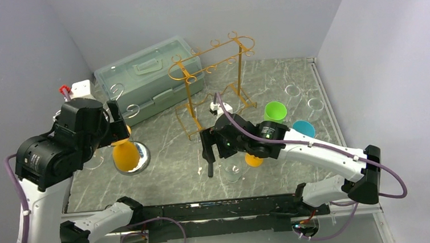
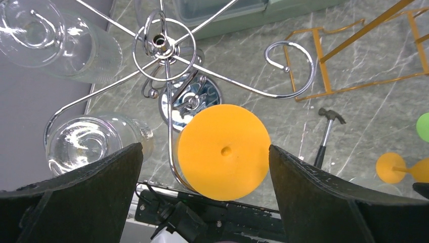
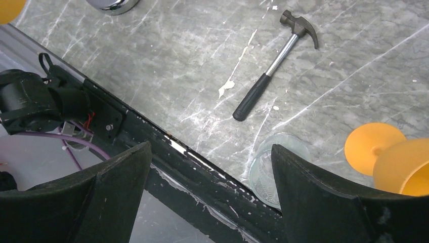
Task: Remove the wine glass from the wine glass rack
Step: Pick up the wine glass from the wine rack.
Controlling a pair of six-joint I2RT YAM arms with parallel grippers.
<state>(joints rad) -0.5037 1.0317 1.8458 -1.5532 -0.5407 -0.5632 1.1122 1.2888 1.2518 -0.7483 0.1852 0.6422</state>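
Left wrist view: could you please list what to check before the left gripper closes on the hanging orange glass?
1. Left gripper open: ok.
2. Foot of hanging orange glass between fingers: ok.
3. Fingers level with that foot: cannot tell.
4. Glass hooked on rack: ok.
5. Neighbouring clear glass out of the way: cannot tell.
6. Right gripper open and empty: ok.

Your left gripper (image 2: pixel 205 152) hangs over the rack (image 2: pixel 164 43). One hung glass (image 2: pixel 222 167) sits between its fingers, with the rack's hub just ahead. Two more glasses (image 2: pixel 86 139) hang to its left. Below your right gripper (image 3: pixel 211 149) runs the table (image 3: pixel 167 55) edge. The hammer (image 3: pixel 273 68) lies ahead, a tumbler (image 3: pixel 268 172) stands just beside the right finger, and a tipped glass (image 3: pixel 399 164) lies beyond it.
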